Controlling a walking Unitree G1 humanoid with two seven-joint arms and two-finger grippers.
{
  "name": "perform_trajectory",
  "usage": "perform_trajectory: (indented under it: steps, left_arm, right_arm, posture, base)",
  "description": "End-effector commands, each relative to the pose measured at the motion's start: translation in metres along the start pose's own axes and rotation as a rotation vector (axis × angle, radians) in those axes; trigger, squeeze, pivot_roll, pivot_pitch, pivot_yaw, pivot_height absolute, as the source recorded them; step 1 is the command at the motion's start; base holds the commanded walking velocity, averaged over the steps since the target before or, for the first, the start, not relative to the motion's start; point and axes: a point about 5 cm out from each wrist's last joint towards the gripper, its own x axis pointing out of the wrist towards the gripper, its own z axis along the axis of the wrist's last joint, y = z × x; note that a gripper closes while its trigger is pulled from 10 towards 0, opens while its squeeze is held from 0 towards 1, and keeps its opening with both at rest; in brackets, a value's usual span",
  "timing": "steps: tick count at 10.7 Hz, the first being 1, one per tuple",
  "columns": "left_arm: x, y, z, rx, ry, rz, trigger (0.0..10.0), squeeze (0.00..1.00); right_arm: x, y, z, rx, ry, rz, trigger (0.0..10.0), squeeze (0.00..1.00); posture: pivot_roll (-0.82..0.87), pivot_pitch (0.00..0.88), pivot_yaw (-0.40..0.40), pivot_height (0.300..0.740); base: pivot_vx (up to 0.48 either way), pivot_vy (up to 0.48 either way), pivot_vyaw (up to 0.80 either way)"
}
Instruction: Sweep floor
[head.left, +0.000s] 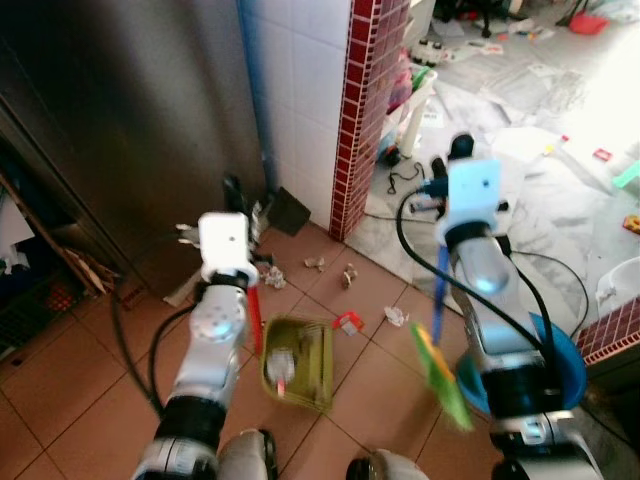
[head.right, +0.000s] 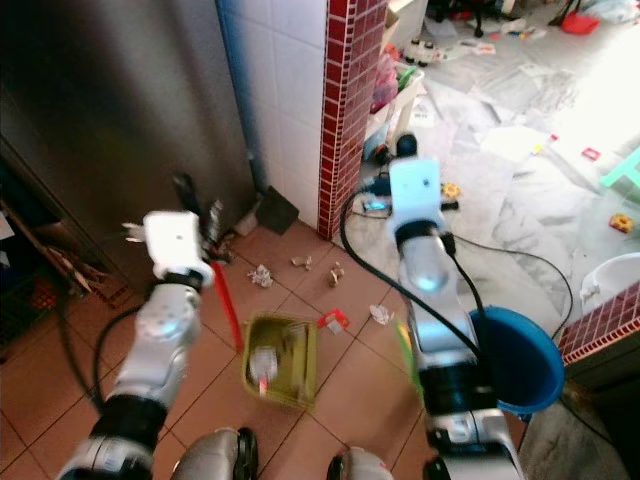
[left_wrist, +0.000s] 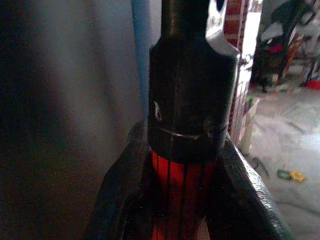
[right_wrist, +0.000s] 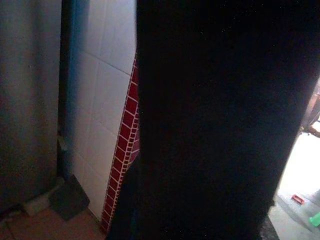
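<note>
Looking down from the head camera, you have the left gripper (head.left: 237, 200) raised in front of the steel cabinet (head.left: 120, 120), its fingers (left_wrist: 120, 200) clamped on either side of a red handle (left_wrist: 182, 195) capped with a black sleeve. That red handle (head.left: 254, 318) runs down from the wrist to an olive-green dustpan (head.left: 300, 365) resting on the terracotta floor tiles (head.left: 60, 380), with a bit of pale rubbish lying in it. Your right gripper (head.left: 445, 165) is held up further forward, near the red brick pillar (head.left: 365, 110); you cannot tell from these views whether its fingers are apart or together, since the wrist camera is blocked by a dark shape close to the lens. A thin blue stick (head.left: 440, 290) hangs below the right wrist and ends in a blurred green and yellow brush head (head.left: 443, 378) just above the tiles.

Scraps of crumpled paper (head.left: 272, 276) lie on the tiles ahead of the dustpan, more of them (head.left: 349, 274) toward the pillar, along with a small red-and-white wrapper (head.left: 348, 322) just beside the dustpan's far corner and another wad (head.left: 396, 316) near it. A blue bucket (head.left: 560, 365) sits beside the right arm. Beyond the pillar, the marble floor (head.left: 540, 210) is littered with paper and cables.
</note>
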Motion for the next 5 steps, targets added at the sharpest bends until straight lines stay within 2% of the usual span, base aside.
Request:
perform_trajectory:
  steps: [1, 2, 3, 4, 5]
  left_arm:
    - [0.002, 0.001, 0.017, -0.011, -0.061, -0.002, 10.0, 0.00]
    - [-0.001, 0.003, 0.019, -0.019, -0.066, -0.008, 10.0, 0.00]
    - [-0.006, 0.008, 0.019, -0.068, -0.035, 0.002, 10.0, 0.00]
    - [-0.011, 0.010, 0.013, -0.054, 0.004, 0.001, 10.0, 0.00]
    - [-0.012, 0.008, 0.010, -0.054, 0.024, -0.003, 10.0, 0.00]
  right_arm:
    - [-0.001, -0.002, 0.014, 0.012, -0.079, -0.025, 10.0, 0.00]
    - [-0.004, 0.000, 0.010, 0.024, -0.062, -0.025, 10.0, 0.00]
    - [-0.006, 0.005, 0.006, 0.030, -0.049, -0.023, 10.0, 0.00]
    - [-0.004, 0.009, 0.008, 0.109, -0.033, -0.035, 10.0, 0.00]
    - [0.001, 0.011, 0.012, 0.228, -0.011, -0.037, 10.0, 0.00]
  posture:
    - [-0.04, 0.048, 0.025, 0.740]
    - [-0.04, 0.045, 0.025, 0.740]
    - [-0.03, 0.040, 0.021, 0.740]
    - [-0.03, 0.039, 0.020, 0.740]
    - [-0.03, 0.038, 0.021, 0.740]
  base:
    - [0.000, 0.000, 0.00]
    - [0.000, 0.000, 0.00]
    - [0.000, 0.000, 0.00]
    - [0.000, 0.000, 0.00]
    - [0.000, 0.000, 0.00]
